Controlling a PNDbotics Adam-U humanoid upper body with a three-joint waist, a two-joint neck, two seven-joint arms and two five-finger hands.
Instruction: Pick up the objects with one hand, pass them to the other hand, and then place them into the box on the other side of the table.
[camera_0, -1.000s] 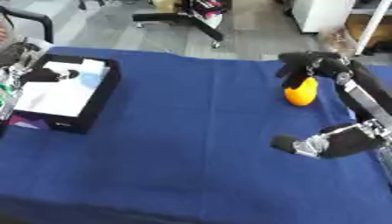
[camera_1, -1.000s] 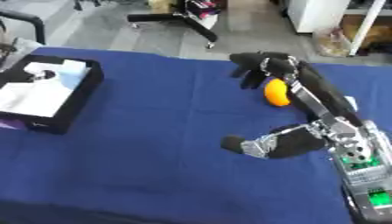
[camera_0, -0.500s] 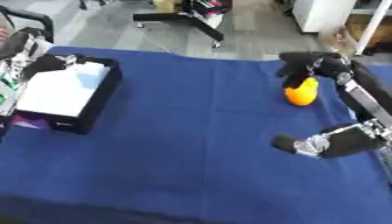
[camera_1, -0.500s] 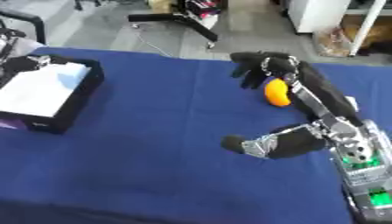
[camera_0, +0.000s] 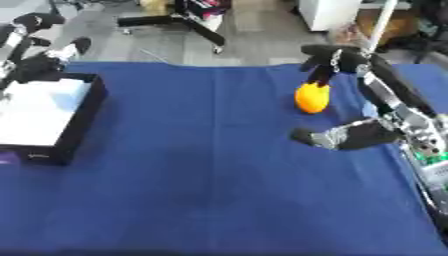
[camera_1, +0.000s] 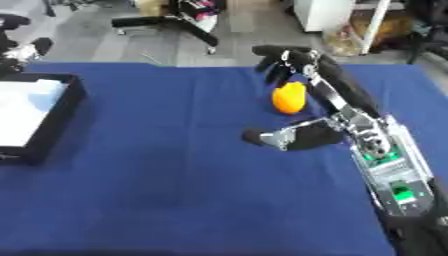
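1. Compared with a second ago, the left hand (camera_0: 39, 57) has lifted off the box (camera_0: 83, 117) and now hangs above its far left corner, outside the rim; the white contents (camera_0: 35, 112) lie uncovered inside; the right hand has moved a little.
2. Right hand (camera_0: 331, 61) hovers nearer to me than the orange object (camera_0: 311, 97), its fingers not around it; the hand points sideways, not down for a grasp from above.
3. Orange object rests on the blue tablecloth (camera_0: 210, 170) at the far right, well apart from the box at the left edge; it is not yet picked up.
4. Left hand's fingers look loosely open and hold nothing; raised clear of the box, it is probably free to receive a handover.
5. My judgement: a placement looks done, and a pick by the right hand comes next; the rounded orange object may roll if nudged sideways.
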